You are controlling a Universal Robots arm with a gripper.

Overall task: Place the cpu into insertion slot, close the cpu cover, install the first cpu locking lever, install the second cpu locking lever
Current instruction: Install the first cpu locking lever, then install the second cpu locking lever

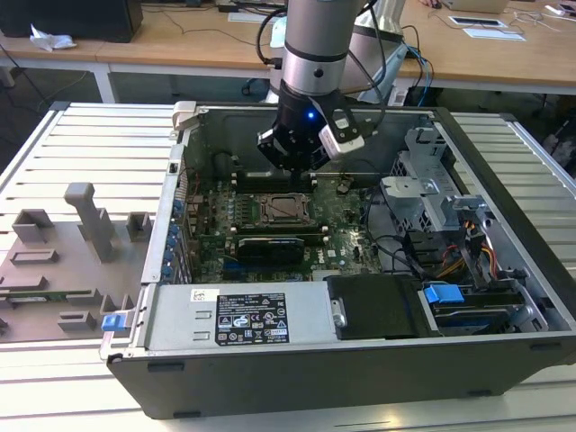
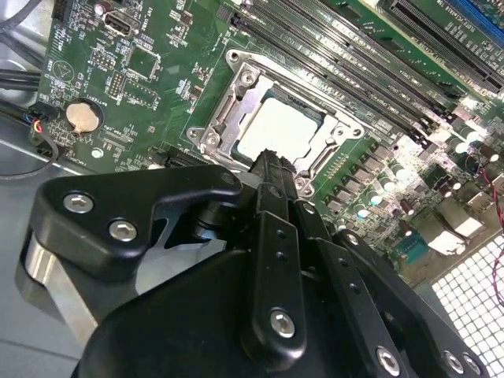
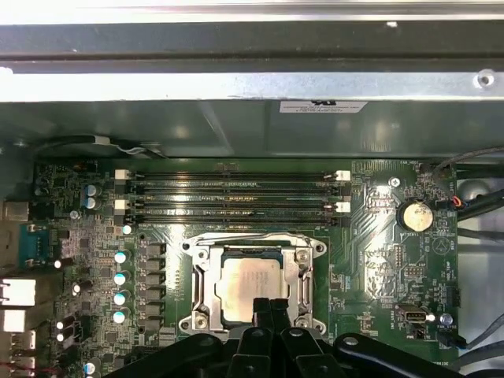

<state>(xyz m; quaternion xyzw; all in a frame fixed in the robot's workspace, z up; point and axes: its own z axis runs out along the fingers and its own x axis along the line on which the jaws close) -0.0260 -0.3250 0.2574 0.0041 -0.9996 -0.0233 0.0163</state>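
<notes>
In the exterior view, the gripper (image 1: 301, 166) hangs inside the open computer case (image 1: 360, 360), just above the insertion slot (image 1: 284, 208) on the green motherboard (image 1: 346, 220). In the second wrist view, the cpu (image 2: 277, 130) lies seated in the slot with the cpu cover (image 2: 236, 87) framing it — the fingertips (image 2: 272, 161), pressed together and holding nothing, sit at the slot's near edge. In the first wrist view, the memory slots (image 3: 232, 193) run just beyond the slot — the cover lies flat over the chip.

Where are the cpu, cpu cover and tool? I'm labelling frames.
cpu (image 3: 244, 285), first wrist view, metal top.
cpu cover (image 3: 203, 285), first wrist view, frame's side bar.
tool (image 2: 272, 169), second wrist view, fingertips.
</notes>
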